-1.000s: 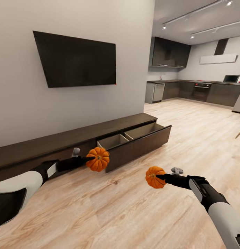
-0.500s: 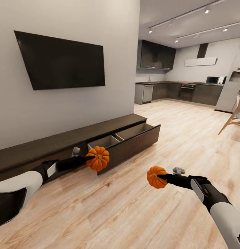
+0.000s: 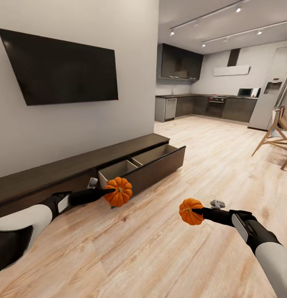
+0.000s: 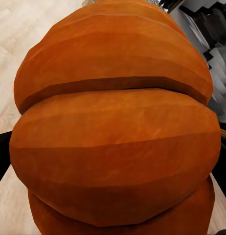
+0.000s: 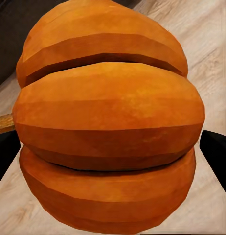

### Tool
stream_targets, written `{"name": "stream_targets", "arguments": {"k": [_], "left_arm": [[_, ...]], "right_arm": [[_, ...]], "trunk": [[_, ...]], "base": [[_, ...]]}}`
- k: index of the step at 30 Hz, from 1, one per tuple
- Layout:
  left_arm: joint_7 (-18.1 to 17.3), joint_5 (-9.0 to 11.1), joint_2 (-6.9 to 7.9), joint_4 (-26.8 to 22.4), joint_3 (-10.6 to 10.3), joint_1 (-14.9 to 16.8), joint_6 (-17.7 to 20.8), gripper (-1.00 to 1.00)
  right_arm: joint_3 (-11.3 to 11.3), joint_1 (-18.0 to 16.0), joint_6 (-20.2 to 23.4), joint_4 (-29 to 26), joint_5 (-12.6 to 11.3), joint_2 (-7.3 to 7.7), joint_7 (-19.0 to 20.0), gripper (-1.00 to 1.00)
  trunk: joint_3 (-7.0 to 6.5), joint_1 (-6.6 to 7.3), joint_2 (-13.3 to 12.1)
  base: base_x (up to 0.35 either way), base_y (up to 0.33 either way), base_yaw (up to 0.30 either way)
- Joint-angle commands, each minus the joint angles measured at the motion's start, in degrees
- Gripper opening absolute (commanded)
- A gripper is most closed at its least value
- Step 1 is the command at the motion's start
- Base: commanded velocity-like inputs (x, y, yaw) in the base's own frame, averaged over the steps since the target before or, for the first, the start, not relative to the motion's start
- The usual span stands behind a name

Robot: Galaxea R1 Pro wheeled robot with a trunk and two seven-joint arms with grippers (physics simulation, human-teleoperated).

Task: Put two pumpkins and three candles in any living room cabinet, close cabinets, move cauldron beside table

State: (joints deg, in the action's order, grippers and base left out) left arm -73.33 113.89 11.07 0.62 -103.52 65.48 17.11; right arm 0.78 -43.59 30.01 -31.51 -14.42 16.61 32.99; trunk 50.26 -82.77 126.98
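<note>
Matt, ribbed pumpkins (image 3: 118, 191) (image 3: 191, 211) — dark wood-grain cabinet (image 3: 118, 162), pale plank floor (image 3: 160, 248), glossy black TV (image 3: 60, 68).

cabinet (image 3: 56, 174) cut off at left edge

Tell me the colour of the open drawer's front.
Dark brown wood-grain drawer; clearest in the head view.

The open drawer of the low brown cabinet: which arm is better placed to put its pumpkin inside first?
Probably the left. The left gripper holds its pumpkin just in front of the open drawer, while the right gripper holds its pumpkin farther out over the floor.
</note>
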Motion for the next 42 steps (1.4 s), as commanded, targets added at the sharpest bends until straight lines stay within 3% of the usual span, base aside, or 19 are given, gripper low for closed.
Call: {"name": "stream_targets", "arguments": {"k": [1, 28, 42], "left_arm": [[-0.1, 0.0, -0.03, 0.0, 0.2, 0.0, 0.0, -1.0], [-0.1, 0.0, -0.03, 0.1, 0.2, 0.0, -0.1, -1.0], [-0.1, 0.0, 0.0, 0.0, 0.2, 0.0, -0.1, -1.0]], "right_arm": [[0.0, 0.0, 0.0, 0.0, -0.1, 0.0, 0.0, -1.0], [-0.1, 0.0, -0.1, 0.1, -0.1, -0.42, -0.2, -1.0], [-0.1, 0.0, -0.6, 0.1, -0.1, -0.48, 0.4, -1.0]], "trunk": [[0.08, 0.0, 0.0], [2.29, 0.0, 0.0], [2.35, 0.0, 0.0]], "base": [[0.0, 0.0, -0.14], [0.0, 0.0, -0.126], [0.062, 0.0, -0.043]]}}
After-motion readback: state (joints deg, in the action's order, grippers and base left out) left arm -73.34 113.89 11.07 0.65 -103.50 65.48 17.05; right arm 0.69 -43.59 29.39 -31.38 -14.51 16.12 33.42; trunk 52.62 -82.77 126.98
